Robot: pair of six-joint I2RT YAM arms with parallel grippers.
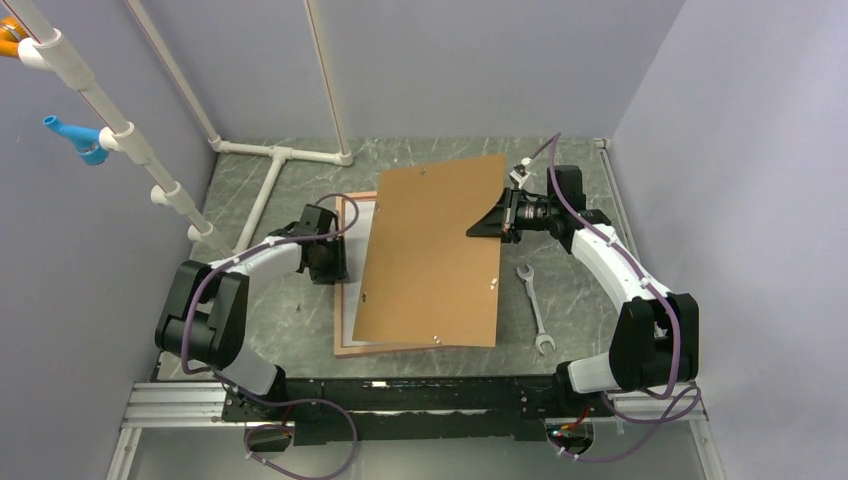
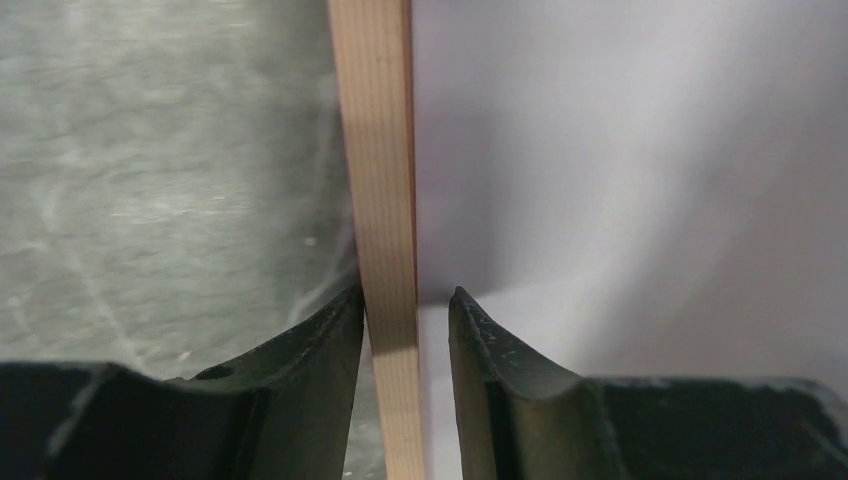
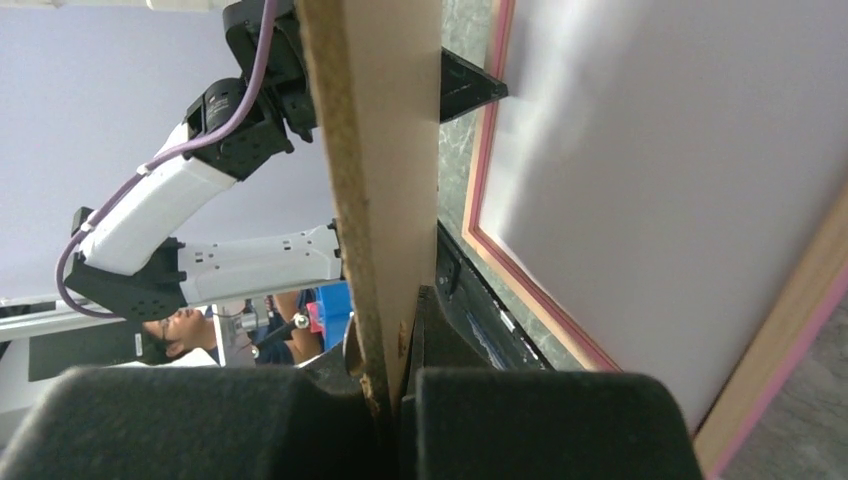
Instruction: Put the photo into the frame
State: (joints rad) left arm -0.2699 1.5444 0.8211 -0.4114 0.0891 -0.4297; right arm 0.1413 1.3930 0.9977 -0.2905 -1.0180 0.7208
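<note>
The frame (image 2: 380, 180) lay flat on the table (image 1: 270, 310) under the backing board (image 1: 430, 255). Its long axis ran away from the arm bases, as the board's did, and its left rail and near edge showed past the board. The rail was a narrow strip of pale wood with a fine straight grain and a pinkish rim. The photo (image 2: 620, 150) sat inside the frame with its plain white back up, matte and smooth, showing as a white sliver along the board's left edge.

The board was a thin, flat brown rectangle with a rough fibrous edge, raised off the frame. The right gripper (image 3: 395, 390) pinched its right edge, jaws pressed tight on it.

At the board's left, the left gripper (image 2: 405, 300) straddled the frame's rail, jaws spread. One finger (image 2: 320, 360) was against the wood and the other stood apart over the photo.

A steel wrench (image 1: 535, 308) lay on the marbled grey table just right of the board.
</note>
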